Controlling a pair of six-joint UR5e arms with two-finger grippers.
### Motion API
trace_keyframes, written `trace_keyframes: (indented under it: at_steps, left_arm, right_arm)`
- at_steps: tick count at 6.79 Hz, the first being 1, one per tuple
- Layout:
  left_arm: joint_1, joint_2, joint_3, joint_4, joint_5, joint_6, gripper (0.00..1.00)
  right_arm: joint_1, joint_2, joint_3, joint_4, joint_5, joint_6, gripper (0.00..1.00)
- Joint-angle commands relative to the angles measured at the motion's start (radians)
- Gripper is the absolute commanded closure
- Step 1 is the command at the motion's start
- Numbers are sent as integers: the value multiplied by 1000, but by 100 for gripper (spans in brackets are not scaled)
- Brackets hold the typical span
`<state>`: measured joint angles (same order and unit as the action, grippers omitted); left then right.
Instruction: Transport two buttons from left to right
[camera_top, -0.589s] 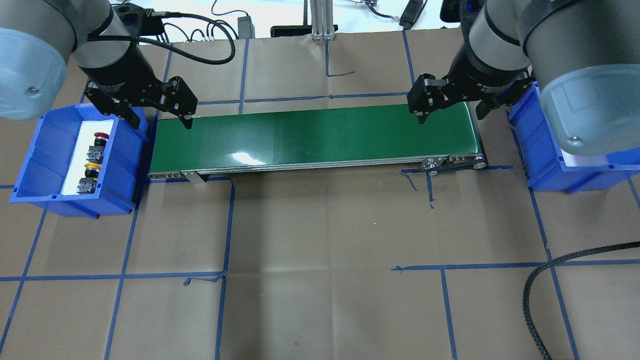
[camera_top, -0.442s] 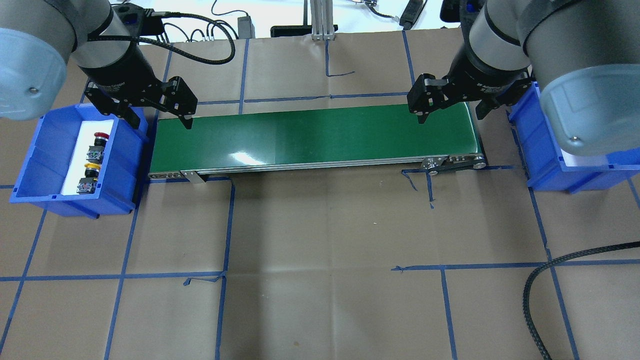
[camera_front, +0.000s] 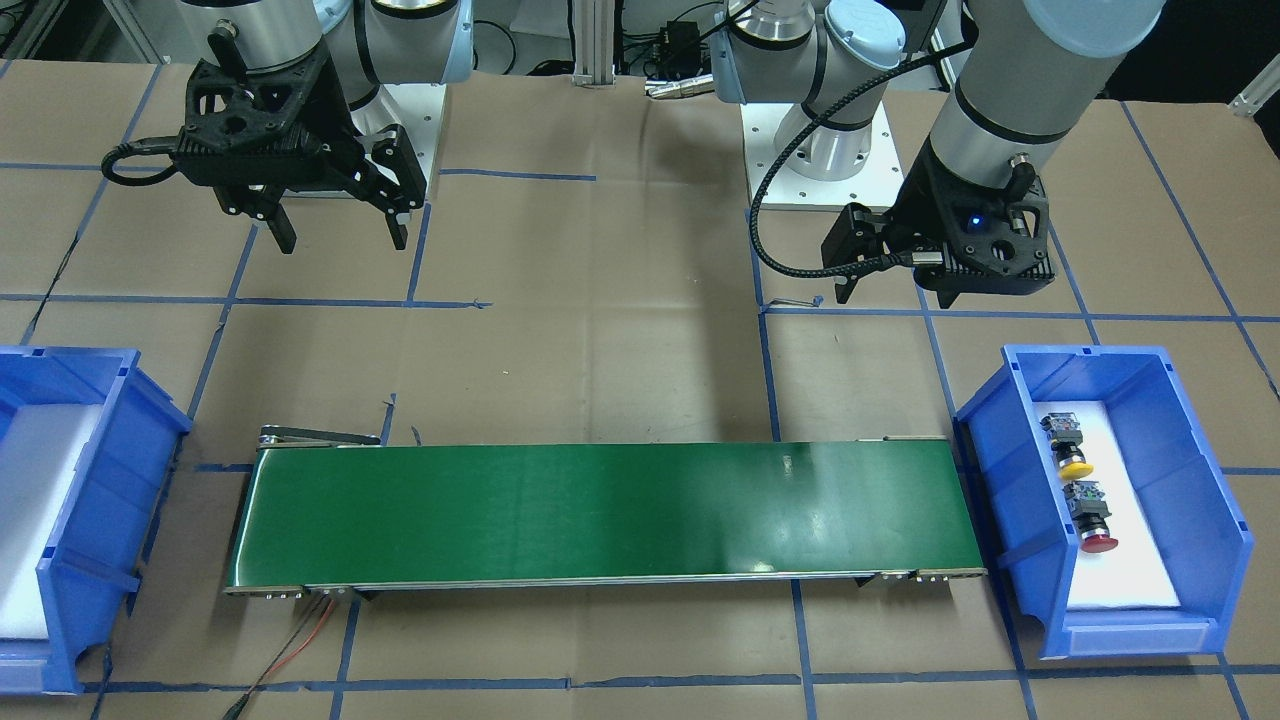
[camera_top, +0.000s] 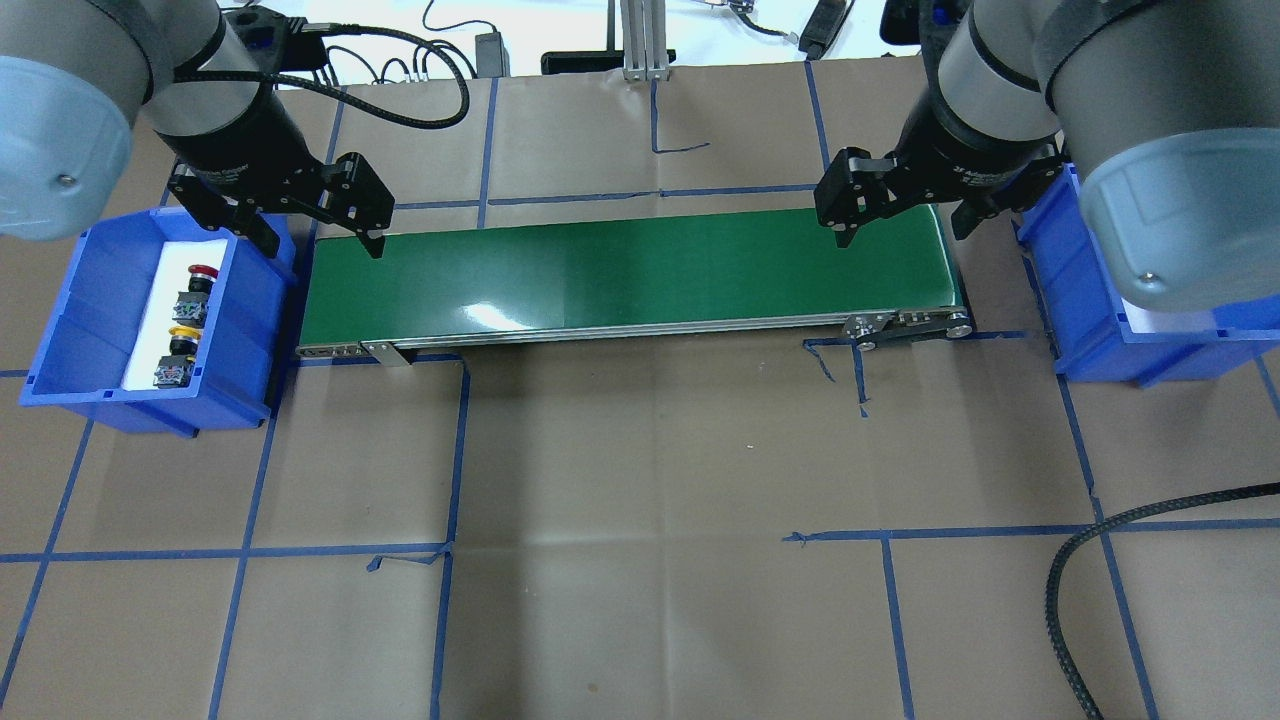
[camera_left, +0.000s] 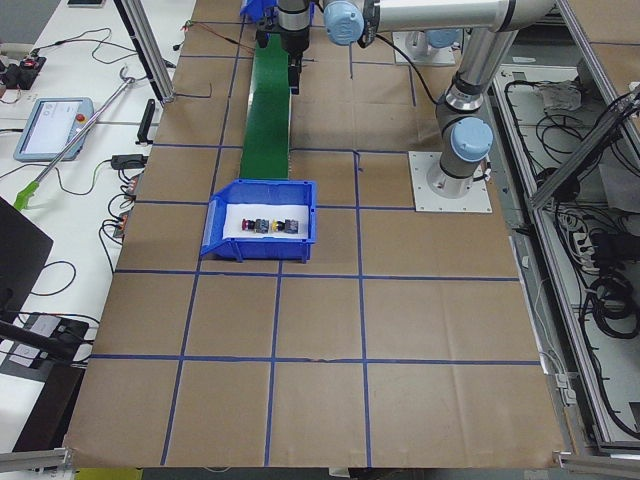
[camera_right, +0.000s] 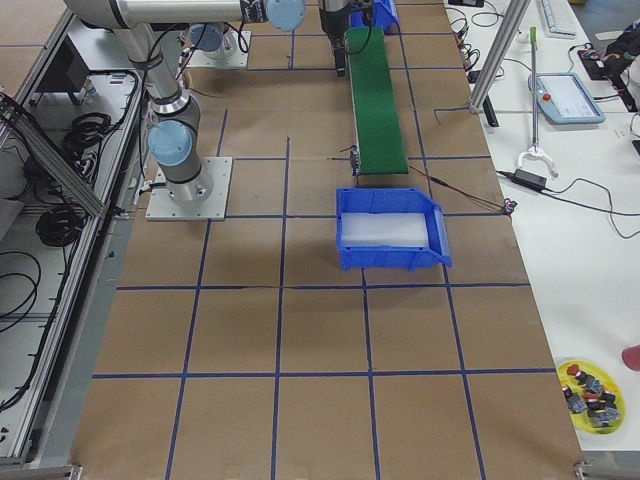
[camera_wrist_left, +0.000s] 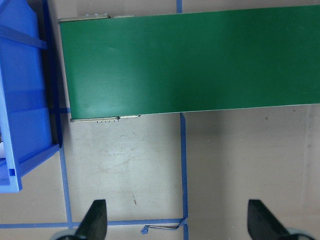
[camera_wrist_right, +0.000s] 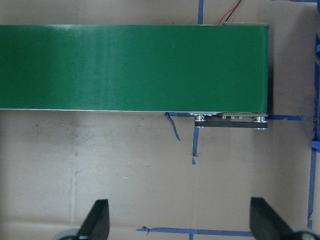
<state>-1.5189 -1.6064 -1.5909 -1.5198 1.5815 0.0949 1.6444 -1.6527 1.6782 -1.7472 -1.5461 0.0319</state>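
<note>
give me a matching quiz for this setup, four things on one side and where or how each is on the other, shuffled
1 red button
2 yellow button
3 green belt
4 right bin

a lies between the bins
b left bin, end nearer the robot
c white pad, no buttons
d left bin, far end

Pairs: 1-d, 2-b, 3-a, 4-c
</note>
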Motion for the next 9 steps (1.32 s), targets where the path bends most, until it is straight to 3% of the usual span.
trace_keyframes:
  at_steps: [1,5,6,7,9]
  left_arm:
    - [0,-1,-1,0,0,2,0]
    - [28,8,5,3,-2,69,0]
    - [96,9,6,10,0,98,0]
    - [235,16,8,10,-2,177,0]
    - [449,-6,-7,12,-3,412,0]
  right_arm:
    - [0,1,0,0,0,-1,0]
    - [0,2,3,0,0,-3,0]
    - [0,2,3,0,0,-3,0]
    - [0,2,5,0,0,-3,0]
    - [0,2,8,0,0,-3,0]
